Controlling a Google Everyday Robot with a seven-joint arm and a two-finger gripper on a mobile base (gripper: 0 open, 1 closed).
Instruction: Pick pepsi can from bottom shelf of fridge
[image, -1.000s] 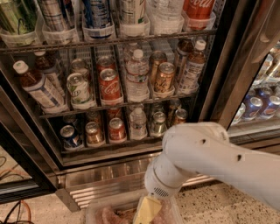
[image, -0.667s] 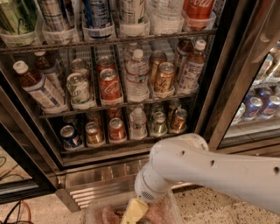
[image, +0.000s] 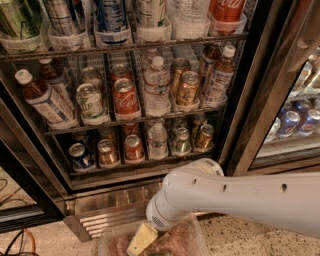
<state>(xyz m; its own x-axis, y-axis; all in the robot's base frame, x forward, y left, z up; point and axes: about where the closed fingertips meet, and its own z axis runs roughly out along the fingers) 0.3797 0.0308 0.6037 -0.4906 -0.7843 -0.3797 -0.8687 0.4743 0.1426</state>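
The pepsi can (image: 80, 156), blue with a silver top, stands at the far left of the bottom shelf (image: 150, 164), a dark wire rack in the open fridge (image: 235, 100). My white arm (image: 225, 195) reaches in from the right across the bottom of the view. The gripper (image: 144, 241) hangs at the bottom edge, below the fridge's ribbed steel base grille (image: 107, 217). It is below and to the right of the pepsi can, well apart from it. The gripper is partly cut off by the frame edge.
On the bottom shelf, right of the pepsi can, stand a gold-brown can (image: 107, 152), a red can (image: 133, 148), a water bottle (image: 158, 141) and two more cans. The shelf above holds a cola can (image: 125, 97) and bottles. A closed glass door (image: 292, 120) is at right. Cables (image: 15, 240) lie on the floor at left.
My arm has swung to the left and its bulk now sits lower-centre. The gripper has shifted left below the grille. The cans have not moved.
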